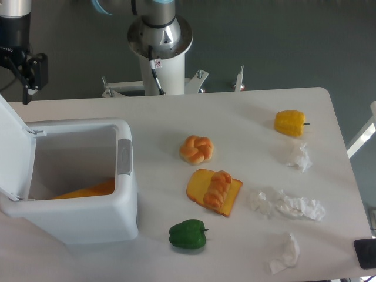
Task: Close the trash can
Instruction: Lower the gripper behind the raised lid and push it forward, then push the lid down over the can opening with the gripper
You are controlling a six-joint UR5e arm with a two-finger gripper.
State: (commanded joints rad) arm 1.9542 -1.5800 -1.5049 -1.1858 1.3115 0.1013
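The bin (76,188) sits at the desk's (235,117) 9 o'clock edge, its lid (13,150) swung up and back on the left side so the mouth is wide open; something orange lies at the bottom inside. The grey latch tab (124,157) faces 3 o'clock, toward the food, which suggests the lid must come over from the left and drop onto that side to shut.

The gripper (26,67) hangs at about 10 o'clock, above and behind the raised lid, apart from it. That position looks chosen for pushing the lid over from its back face, though this is only a judgement. Whether the fingers are spread or pressed together I cannot tell; they are dark against a dark floor and partly cut by the frame.

The rest is loose on the desk, well clear of the lid's swing: a bun (196,149) near centre, a twisted roll on toast (215,191) just below it, a green pepper (188,234) at 6 o'clock, a yellow pepper (290,123) at 2 o'clock, and crumpled tissues (291,205) toward 4 o'clock.

Writing: white letters on the black wrist housing, cut off at the edge and unreadable; a small red-and-white sticker on the arm base (160,44), too small to read
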